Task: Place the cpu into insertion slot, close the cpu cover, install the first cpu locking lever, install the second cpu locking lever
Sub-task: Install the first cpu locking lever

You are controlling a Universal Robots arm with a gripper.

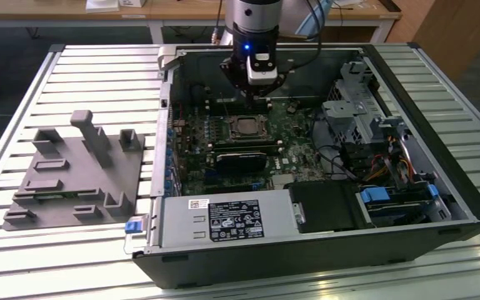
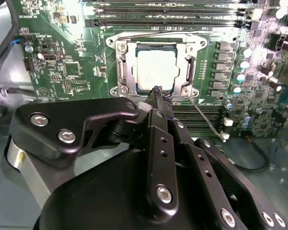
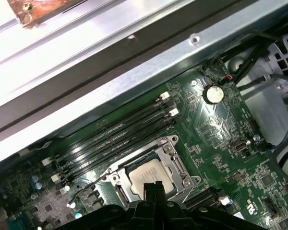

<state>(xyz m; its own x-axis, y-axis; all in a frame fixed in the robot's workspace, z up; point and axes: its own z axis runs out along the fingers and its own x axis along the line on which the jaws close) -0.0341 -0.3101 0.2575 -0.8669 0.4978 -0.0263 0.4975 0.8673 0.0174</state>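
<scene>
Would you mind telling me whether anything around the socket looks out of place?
One thin wire lever beside the cpu cover angles away from it instead of lying along its edge; the cpu sits flat inside.

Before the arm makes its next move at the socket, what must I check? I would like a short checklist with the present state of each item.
1. Chip lies flat in place: ok.
2. Cover frame folded down over the chip: ok.
3. Lever wire hooked down: not ok, it sticks out over the memory slots.
4. Other lever wire hooked down: cannot tell.
5. Tool shut, carrying nothing: ok.
6. Tool touching the cover frame: cannot tell.
</scene>
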